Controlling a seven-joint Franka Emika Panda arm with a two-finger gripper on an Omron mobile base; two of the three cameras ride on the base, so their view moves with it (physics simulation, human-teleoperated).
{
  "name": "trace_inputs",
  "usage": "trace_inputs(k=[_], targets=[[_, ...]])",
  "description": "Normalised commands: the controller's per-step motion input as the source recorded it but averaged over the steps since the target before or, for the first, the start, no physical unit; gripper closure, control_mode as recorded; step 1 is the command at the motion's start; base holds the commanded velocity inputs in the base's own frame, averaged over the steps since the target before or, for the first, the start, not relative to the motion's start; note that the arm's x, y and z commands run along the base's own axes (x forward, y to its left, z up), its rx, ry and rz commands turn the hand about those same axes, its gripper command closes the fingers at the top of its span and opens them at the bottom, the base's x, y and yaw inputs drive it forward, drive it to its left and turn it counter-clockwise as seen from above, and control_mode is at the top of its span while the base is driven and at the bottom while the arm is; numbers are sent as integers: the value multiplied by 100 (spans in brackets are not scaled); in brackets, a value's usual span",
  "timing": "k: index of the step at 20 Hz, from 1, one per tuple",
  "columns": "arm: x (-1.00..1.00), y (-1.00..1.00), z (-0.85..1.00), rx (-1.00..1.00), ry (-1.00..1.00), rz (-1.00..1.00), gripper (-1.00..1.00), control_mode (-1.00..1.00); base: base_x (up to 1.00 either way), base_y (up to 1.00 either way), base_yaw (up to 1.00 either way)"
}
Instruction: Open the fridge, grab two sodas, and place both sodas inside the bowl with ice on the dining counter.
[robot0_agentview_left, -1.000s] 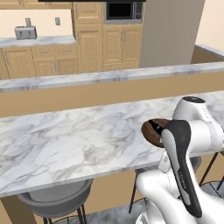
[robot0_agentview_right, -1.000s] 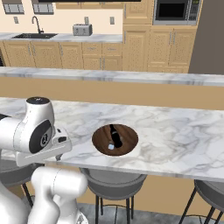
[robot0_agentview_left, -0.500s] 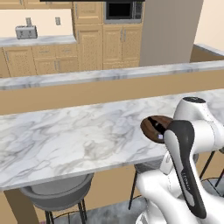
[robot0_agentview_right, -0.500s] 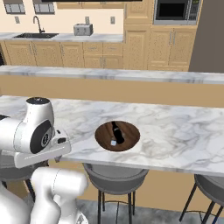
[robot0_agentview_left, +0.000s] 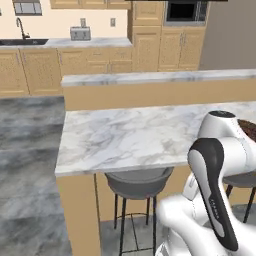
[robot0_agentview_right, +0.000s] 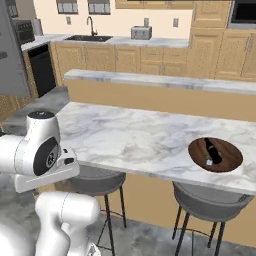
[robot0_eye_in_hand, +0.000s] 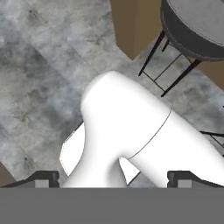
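Since the arm is folded close against the dining counter, the biggest hazard is a knock: if the base turns towards the grey fridge at the far left, the elbow could clip the marble edge or a stool under it. A jolt there could shake the shallow brown bowl, which sits near the counter's front edge. A smaller risk is a second drink dropped carelessly onto the black bottle lying in the bowl, which might tip it out.

In the hand view the jaws stand spread wide with nothing between them, pointing down at the grey floor.

Counted:
- fridge: one
- dining counter: one
- stools: two
- bowl: one
- sodas in the bowl: one, the bottle, so I judge the task half done
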Motion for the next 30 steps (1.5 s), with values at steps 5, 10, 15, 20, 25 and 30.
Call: trace_inputs(k=[5,10,15,20,25,30], targets=[[0,0,0,0,0,0,-100,100,-20,100,43],[0,0,0,0,0,0,-100,100,-14,100,44],[0,0,0,0,0,0,-100,100,4,92,43],[0,0,0,0,0,0,-100,100,41,64,42],[0,0,0,0,0,0,-100,100,82,30,42],[0,0,0,0,0,0,-100,100,100,6,38]])
